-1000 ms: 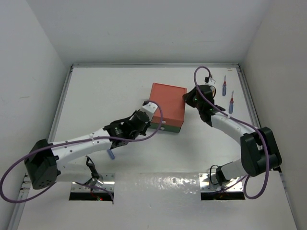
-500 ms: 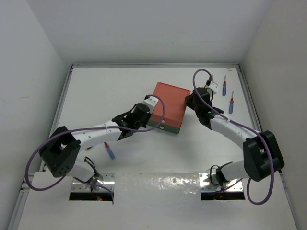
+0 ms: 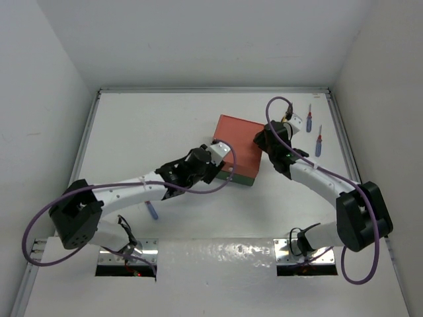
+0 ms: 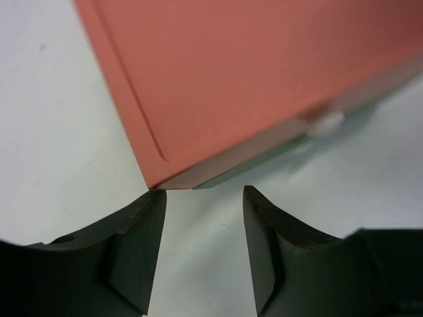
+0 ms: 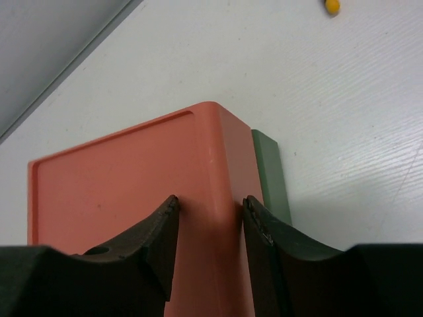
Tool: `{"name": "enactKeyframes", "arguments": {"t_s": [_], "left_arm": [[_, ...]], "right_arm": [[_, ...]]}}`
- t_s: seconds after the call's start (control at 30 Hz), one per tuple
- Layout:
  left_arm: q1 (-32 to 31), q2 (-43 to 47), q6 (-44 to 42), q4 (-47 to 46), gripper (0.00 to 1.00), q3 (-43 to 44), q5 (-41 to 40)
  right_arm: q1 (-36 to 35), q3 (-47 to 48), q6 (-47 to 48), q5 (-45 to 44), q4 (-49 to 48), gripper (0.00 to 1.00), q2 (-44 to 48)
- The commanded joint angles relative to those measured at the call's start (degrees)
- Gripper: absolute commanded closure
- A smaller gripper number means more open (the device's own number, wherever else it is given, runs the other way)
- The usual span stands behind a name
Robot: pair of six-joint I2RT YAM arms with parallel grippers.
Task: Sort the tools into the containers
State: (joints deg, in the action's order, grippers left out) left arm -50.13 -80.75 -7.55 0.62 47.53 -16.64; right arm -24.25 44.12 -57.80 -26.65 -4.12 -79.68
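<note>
The salmon-red box (image 3: 239,142) sits on the dark green box (image 3: 246,178) at mid table, turned at an angle. My right gripper (image 3: 263,139) grips the salmon box's right corner (image 5: 132,198), one finger on its top and one on its side, with the green box (image 5: 268,172) beside it. My left gripper (image 3: 223,158) is open at the stack's front corner (image 4: 264,66), its left finger touching it, near a white knob (image 4: 325,122). Two screwdrivers (image 3: 308,120) (image 3: 318,143) lie at the far right and one (image 3: 152,211) at the near left. The pliers are not clearly seen.
A small yellow-orange bit (image 5: 332,5) shows at the top edge of the right wrist view. White walls enclose the table on the left, back and right. The arm bases stand at the near edge.
The stacked boxes have turned and slid a little to the right. My left gripper has moved right along the front to the corner. My right gripper stays on the box's right corner.
</note>
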Motion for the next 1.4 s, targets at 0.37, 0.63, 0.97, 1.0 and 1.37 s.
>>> {"name": "enactKeyframes", "arguments": {"t_s": [0.37,0.63,0.97,1.0,1.37], "left_arm": [[-4.37,1.12,7.02,2.96,0.54,1.87,-4.17],[-4.36,7.71,4.83,4.65,0.24,-1.73,0.56],[-2.34,3.87,5.88,3.59,0.21,0.19,-1.9],[-2.34,3.32,5.71,3.33,0.22,0.54,-1.99],[5.74,-0.37,2.65,-2.55,0.24,1.95,-4.8]], "right_arm": [[-0.8,0.62,-0.91,-1.12,7.37,0.77,-1.88],[-0.8,0.88,0.05,-0.24,6.76,0.61,-2.85],[-1.06,0.44,0.15,1.25,6.93,0.42,-3.03],[-1.06,0.09,-0.03,1.43,6.85,0.42,-3.03],[-2.03,-1.84,-1.79,1.69,5.7,0.45,-2.06]]}}
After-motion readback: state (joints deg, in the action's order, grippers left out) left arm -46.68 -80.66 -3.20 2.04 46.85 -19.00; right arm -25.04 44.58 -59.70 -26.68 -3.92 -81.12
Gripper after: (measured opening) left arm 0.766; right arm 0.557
